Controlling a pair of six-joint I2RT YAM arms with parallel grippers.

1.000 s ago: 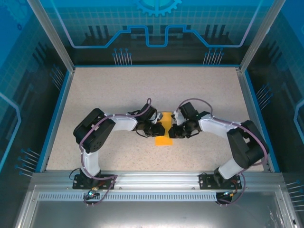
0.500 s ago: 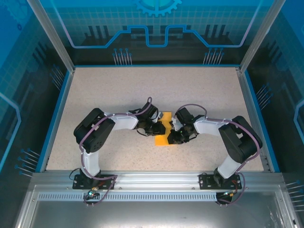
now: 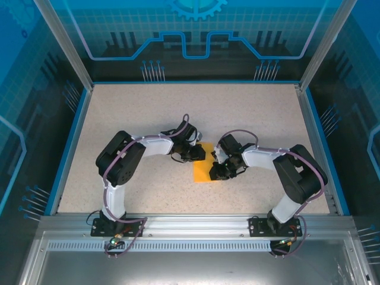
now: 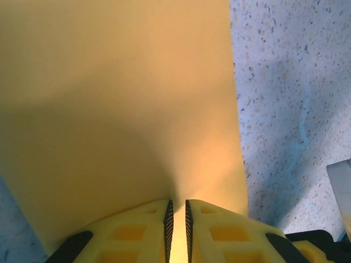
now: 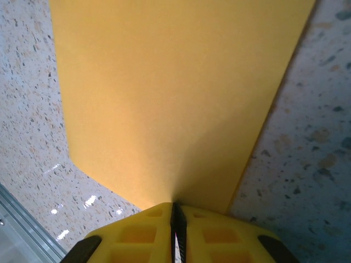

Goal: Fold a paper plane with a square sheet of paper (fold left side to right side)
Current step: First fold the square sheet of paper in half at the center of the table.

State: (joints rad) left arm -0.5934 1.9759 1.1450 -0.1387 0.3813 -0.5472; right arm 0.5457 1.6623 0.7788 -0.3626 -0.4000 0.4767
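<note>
Where the two arms meet near the middle of the speckled beige desk [image 3: 136,119], the thin orange-yellow square sheet of paper [image 3: 203,172] is found. From above it is seen as a narrow upright strip. Its far end is covered by the left hand [image 3: 200,153], and its right edge, nearer the front, is met by the right hand [image 3: 217,172].

In the left wrist view the sheet [image 4: 120,98] is spread across most of the frame, with one straight edge running down the right side over the desk. The paper is seen through the slit between the yellow ribbed fingers [image 4: 142,233], and the left hand [image 4: 176,204] is moving over it, not clenched on it, the jaws almost together. The lower half of the sheet is shaded. A pale grey corner [image 4: 340,189] is shown at the right edge of that view; what it belongs to cannot be told.

In the right wrist view the sheet [image 5: 175,98] is shown as a broad band with a straight edge on the right and a corner on the left. The right hand [image 5: 175,207] is clenched on its near edge, the jaws pressed together on the paper. Whether the sheet is single or doubled cannot be told.

The desk is bounded by a blue rim [image 3: 66,154] and blue-tinted panels [image 3: 196,29]. Both arm bases are bolted to an aluminium rail [image 3: 196,224] at the near edge.
</note>
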